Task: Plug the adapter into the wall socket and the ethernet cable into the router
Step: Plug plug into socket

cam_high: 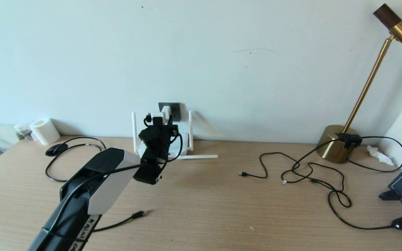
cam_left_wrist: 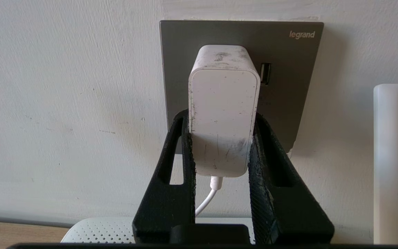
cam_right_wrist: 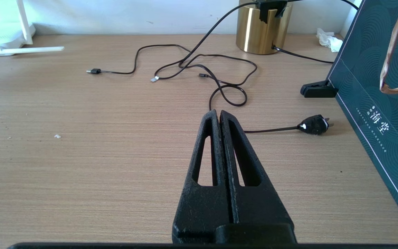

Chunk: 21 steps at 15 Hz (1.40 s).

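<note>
The white adapter [cam_left_wrist: 223, 114] stands upright with its back against the dark grey wall socket [cam_left_wrist: 288, 86]; its pins are hidden, and its thin white cord [cam_left_wrist: 206, 204] hangs below. My left gripper [cam_left_wrist: 221, 117] is shut on the adapter, one finger pressing each side. The head view shows this gripper [cam_high: 157, 122] raised at the socket [cam_high: 175, 108], in front of the router [cam_high: 184, 143]. The router's perforated top [cam_left_wrist: 92, 233] lies beneath, and an antenna stands upright on each side. The ethernet cable's plug [cam_high: 139, 213] lies on the table by my left arm. My right gripper [cam_right_wrist: 218, 112] hovers shut and empty over bare table.
Thin black cables [cam_high: 305, 172] sprawl across the right of the table, ending in a two-pin plug [cam_high: 400, 223]. A brass lamp [cam_high: 337, 144] and a dark green bag [cam_right_wrist: 375, 86] stand at the right. A paper roll [cam_high: 44, 130] sits at the back left.
</note>
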{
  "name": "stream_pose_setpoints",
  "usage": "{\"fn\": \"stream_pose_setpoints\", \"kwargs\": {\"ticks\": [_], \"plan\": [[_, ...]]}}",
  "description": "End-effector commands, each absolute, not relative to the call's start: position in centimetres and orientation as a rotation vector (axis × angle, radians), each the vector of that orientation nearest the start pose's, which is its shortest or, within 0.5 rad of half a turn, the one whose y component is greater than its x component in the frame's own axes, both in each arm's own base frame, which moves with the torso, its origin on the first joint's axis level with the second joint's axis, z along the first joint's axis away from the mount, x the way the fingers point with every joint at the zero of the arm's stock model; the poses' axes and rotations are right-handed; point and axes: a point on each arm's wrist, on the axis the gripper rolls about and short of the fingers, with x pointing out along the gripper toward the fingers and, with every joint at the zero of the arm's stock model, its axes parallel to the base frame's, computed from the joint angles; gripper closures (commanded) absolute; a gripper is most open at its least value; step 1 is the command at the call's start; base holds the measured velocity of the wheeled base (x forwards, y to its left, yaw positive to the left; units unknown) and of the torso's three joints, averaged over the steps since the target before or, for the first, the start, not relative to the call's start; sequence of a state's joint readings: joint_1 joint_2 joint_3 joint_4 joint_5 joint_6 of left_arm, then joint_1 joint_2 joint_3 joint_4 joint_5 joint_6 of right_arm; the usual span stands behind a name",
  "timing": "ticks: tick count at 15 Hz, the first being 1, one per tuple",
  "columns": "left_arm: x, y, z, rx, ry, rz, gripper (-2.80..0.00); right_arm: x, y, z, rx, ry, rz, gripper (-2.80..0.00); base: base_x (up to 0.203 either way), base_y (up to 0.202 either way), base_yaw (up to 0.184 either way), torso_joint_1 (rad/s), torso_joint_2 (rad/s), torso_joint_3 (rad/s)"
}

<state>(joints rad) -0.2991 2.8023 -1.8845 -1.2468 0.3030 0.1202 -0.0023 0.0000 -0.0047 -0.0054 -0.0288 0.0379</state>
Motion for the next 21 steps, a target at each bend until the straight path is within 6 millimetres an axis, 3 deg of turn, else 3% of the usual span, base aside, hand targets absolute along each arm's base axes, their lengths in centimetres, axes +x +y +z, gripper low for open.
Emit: {"fn": "stream_pose_setpoints", "kwargs": {"ticks": [1, 21], "plan": [[52.31, -15.42, 3.63, 0.024, -0.306, 0.026, 0.0, -2.31, -0.06, 7.74, 0.038, -0.01, -0.031, 0.0, 0.0, 0.0, 0.0, 0.0, 0.0, 0.0], [52.89, -15.25, 2.89, 0.038, -0.268, 0.028, 0.0, -2.31, -0.06, 7.74, 0.038, -0.011, -0.032, 0.0, 0.0, 0.0, 0.0, 0.0, 0.0, 0.0]]}}
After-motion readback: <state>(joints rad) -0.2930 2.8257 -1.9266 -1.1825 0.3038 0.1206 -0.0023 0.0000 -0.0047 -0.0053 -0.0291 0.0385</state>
